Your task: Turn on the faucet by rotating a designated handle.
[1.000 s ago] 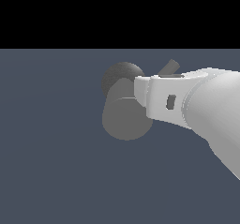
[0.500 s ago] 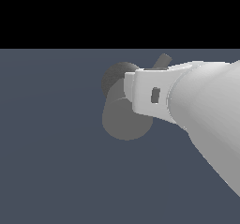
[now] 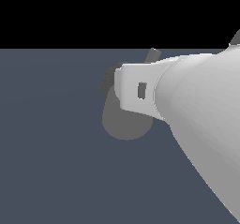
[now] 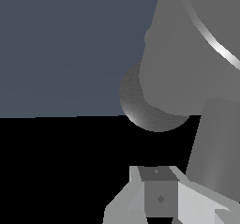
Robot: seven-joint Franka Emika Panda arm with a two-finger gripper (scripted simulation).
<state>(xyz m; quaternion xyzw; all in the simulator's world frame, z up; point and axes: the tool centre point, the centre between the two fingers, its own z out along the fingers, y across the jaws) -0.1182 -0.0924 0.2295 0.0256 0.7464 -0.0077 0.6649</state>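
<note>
Your pincer (image 4: 157, 204) sits right beside the faucet (image 3: 123, 122), its handle (image 3: 152, 55) poking out past the arm (image 3: 201, 110); its opening can't be judged.

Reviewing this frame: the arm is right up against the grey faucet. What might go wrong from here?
1. In the exterior view the white arm covers most of the faucet; only a stub of the handle shows, so contact cannot be confirmed.
2. In the wrist view the faucet fills the right side of the frame close to the gripper, so the fingers may push the body rather than the rod.
</note>
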